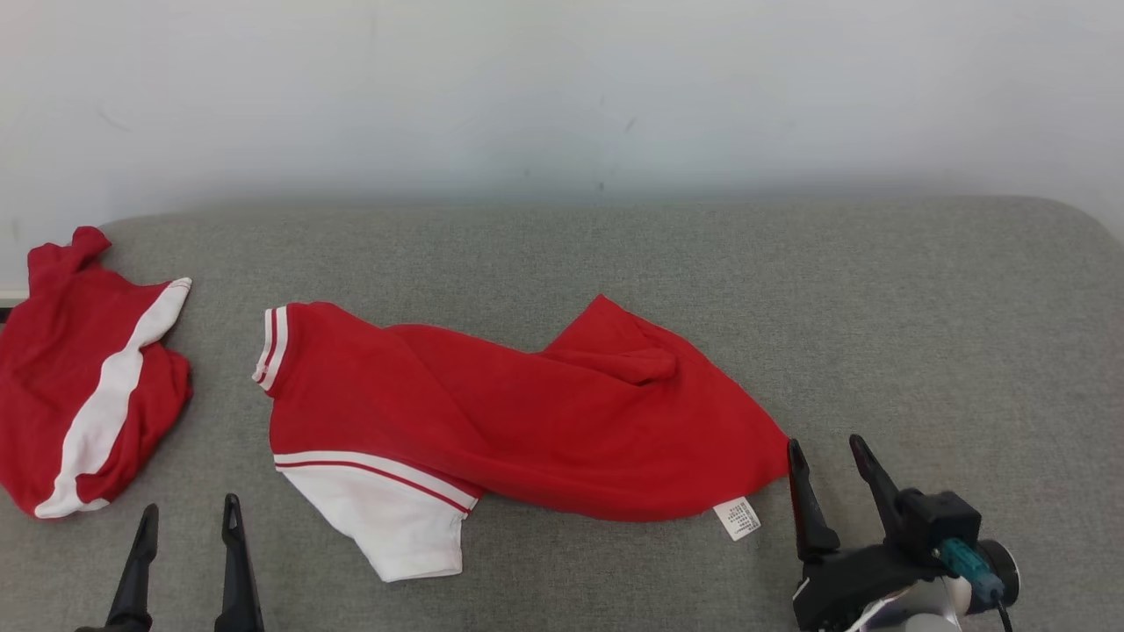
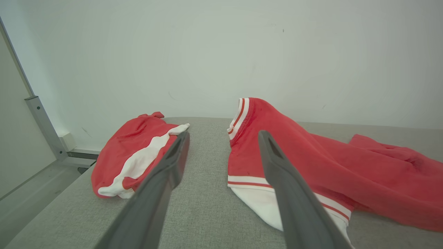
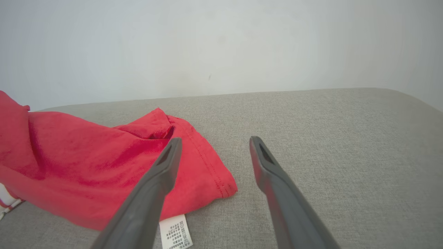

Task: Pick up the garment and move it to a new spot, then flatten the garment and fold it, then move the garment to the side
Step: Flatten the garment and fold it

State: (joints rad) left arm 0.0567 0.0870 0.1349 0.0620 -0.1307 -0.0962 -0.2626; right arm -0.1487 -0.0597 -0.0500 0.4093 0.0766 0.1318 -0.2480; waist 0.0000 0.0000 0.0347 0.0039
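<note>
Garment (image 1: 527, 412): red top with white trim, lying crumpled and half twisted on the grey surface (image 1: 878, 307), not yet flattened.
Long axis: runs left to right across the head view, with the white panel (image 1: 386, 518) at the garment's left end and the hem corner with the care tag (image 1: 738, 518) at its right end.
Right gripper (image 1: 825, 443): fingers spread wide, grasping nothing. It sits just beside the garment's right hem corner, with the cloth to its left. Whether its left finger touches the cloth or hangs just over it is hard to tell.
Left gripper (image 1: 191, 503): also spread and empty. It is near the garment's left end but apart from the white panel, with the cloth to its right.
Nearer arm: the right, by my judgement.
Second garment (image 1: 79, 377): red-and-white bundle, well apart to the garment's left.
Step, as judged: the pick-up has not begun, and each gripper has an end within reach.
</note>
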